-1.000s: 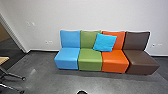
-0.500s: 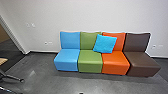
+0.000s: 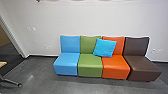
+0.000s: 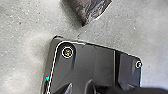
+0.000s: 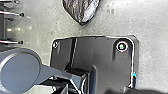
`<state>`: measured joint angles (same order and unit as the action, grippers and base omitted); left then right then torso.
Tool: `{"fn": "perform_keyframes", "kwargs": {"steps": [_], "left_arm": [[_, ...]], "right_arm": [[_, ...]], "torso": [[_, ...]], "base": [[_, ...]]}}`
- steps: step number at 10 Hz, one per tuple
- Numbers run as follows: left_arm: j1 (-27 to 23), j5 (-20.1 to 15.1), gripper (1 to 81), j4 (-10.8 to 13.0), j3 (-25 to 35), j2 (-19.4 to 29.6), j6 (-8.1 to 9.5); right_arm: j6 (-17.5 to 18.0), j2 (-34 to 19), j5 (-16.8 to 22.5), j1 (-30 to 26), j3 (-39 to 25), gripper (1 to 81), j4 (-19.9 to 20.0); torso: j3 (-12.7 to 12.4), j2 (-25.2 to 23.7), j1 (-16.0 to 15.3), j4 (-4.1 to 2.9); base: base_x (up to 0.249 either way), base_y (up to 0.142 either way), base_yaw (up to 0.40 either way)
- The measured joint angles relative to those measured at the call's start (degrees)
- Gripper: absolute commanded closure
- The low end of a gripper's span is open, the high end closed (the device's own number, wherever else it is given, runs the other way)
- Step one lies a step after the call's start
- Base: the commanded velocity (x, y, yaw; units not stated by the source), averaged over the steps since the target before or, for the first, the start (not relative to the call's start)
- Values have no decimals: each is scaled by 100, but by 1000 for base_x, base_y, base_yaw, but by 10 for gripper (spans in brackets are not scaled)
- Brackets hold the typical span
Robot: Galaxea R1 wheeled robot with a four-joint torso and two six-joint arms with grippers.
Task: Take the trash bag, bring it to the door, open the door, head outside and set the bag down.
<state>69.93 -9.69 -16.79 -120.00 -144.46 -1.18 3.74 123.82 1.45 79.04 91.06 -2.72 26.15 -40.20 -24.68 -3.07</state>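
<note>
Grey floor [image 3: 41, 75], open before seats [image 3: 90, 66], bag [image 5: 81, 11] near base's edge [image 5: 100, 38]

This looks like an office lounge or waiting area. Four armless padded seats, blue [image 3: 66, 67], green [image 3: 90, 68], orange [image 3: 115, 68] and brown [image 3: 143, 68], stand side by side in a row, with a turquoise cushion [image 3: 105, 47] leaning where the green and orange backs meet. Behind them runs a plain pale wall [image 3: 87, 22] with small wall plates [image 3: 48, 47] and a dark baseboard [image 3: 42, 56]. The floor [image 3: 45, 84] is smooth grey, and a wood-toned worktop [image 3: 2, 64] shows its corner above a dark splayed leg [image 3: 11, 82].
</note>
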Motion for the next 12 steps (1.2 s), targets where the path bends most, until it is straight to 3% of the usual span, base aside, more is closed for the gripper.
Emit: {"fn": "perform_keyframes", "kwargs": {"steps": [12], "left_arm": [[-271,-295,10,-55,-11,-162,2]], "right_arm": [[41,-254,52,41,-254,10,13]], "torso": [[-2,-2504,-1565,0]], "base": [[0,0,0]]}}
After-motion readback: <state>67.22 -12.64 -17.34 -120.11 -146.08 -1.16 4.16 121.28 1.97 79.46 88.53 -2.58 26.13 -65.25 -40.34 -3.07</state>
